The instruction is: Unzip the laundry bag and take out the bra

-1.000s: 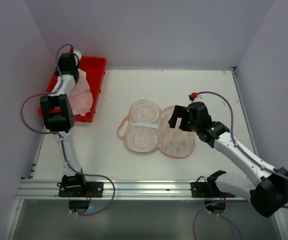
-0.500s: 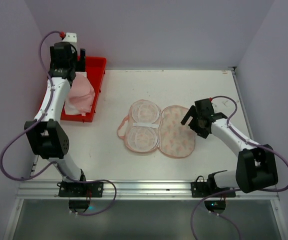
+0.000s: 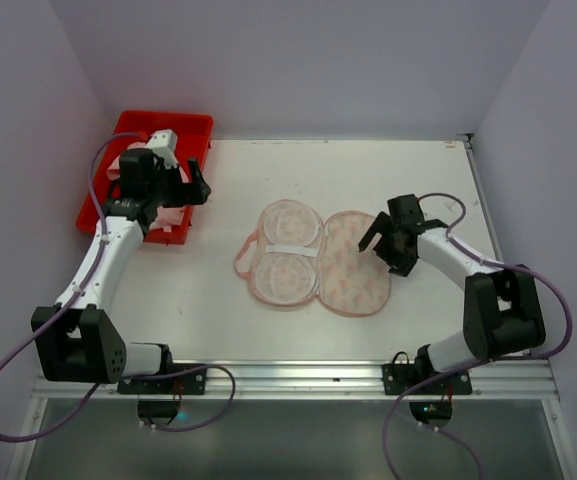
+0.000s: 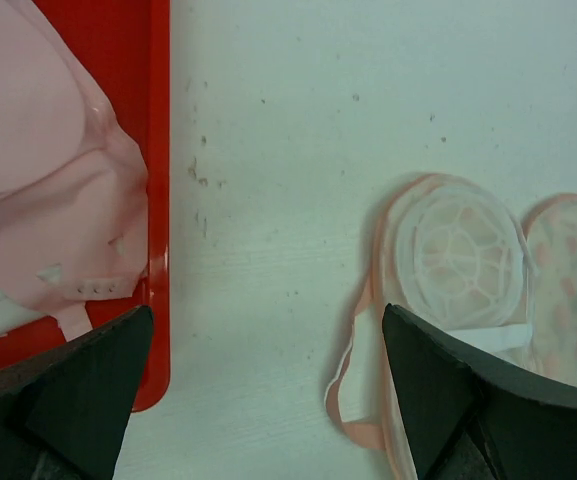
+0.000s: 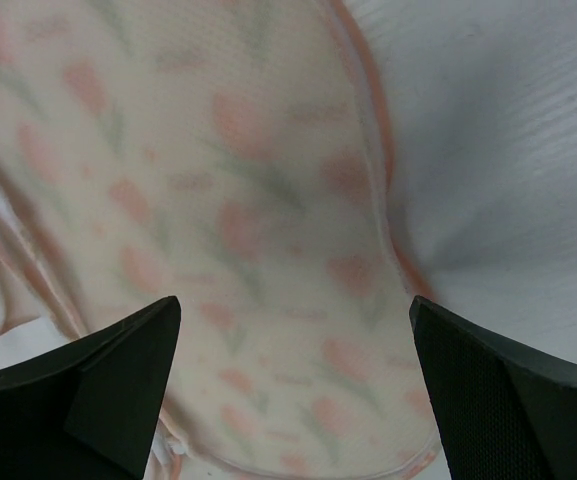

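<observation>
Two pincers: both stand wide open and hold nothing; your left gripper (image 3: 190,187) hangs over the near-right edge of the red tray (image 3: 193,125), your right gripper (image 3: 388,245) over the right rim of the laundry bag (image 3: 313,258).
Bag position: middle of the table (image 3: 418,170), well apart from the tray.
Bag state: unzipped and spread flat like a book, mesh-cup half on the left, printed half on the right.
Long axis: each half runs far-to-near, tilted slightly; the pair spans left to right.
Bra (image 4: 38,200): lies in the tray, outside the bag.
Step in hand: judging by this, both parts look done.
Next move: bring your right gripper onto the bag's printed half and close it.
</observation>
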{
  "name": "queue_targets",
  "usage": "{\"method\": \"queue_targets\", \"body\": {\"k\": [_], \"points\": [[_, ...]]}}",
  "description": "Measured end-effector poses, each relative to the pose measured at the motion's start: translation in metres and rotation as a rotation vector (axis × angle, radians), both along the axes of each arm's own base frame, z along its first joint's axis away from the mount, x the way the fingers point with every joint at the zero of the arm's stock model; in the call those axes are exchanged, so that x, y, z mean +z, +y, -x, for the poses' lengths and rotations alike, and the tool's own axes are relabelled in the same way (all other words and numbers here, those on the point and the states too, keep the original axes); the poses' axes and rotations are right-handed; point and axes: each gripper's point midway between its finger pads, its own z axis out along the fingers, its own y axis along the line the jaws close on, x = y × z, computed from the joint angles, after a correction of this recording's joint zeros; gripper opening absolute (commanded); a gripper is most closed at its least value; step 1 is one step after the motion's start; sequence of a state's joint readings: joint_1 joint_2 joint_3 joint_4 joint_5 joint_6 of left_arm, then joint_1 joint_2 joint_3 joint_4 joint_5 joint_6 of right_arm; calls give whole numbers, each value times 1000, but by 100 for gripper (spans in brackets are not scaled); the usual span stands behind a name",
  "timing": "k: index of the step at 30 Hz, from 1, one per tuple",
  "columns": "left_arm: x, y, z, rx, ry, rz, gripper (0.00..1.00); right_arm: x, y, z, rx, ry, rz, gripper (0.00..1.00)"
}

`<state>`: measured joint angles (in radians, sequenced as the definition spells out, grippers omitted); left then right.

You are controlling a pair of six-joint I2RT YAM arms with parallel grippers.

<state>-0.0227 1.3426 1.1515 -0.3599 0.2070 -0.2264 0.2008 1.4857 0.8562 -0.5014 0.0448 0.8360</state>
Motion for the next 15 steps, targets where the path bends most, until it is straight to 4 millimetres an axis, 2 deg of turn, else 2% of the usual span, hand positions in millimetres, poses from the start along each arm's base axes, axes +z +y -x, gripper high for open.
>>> {"method": "queue_targets", "body": {"k": [2,4,8,12,14,15], "points": [[-11,-6,10,-22,29,6,100,4,12,-4,47,-27,-10,99],[-15,-7,17,-28,33,9,100,10,34,-11,134,-48,-3,99],[-16,-6,22,-21,16,4,100,21,98,-48,339,-109,4,99],[-29,-1,26,-2,16,-13,100,4,152,-59,531,-103,8,99],[-36,1,28,6,16,-23,100,-12,172,-52,629,-74,9,99],[-39,3,30,11,18,-27,100,-11,182,-49,679,-76,11,99]]}}
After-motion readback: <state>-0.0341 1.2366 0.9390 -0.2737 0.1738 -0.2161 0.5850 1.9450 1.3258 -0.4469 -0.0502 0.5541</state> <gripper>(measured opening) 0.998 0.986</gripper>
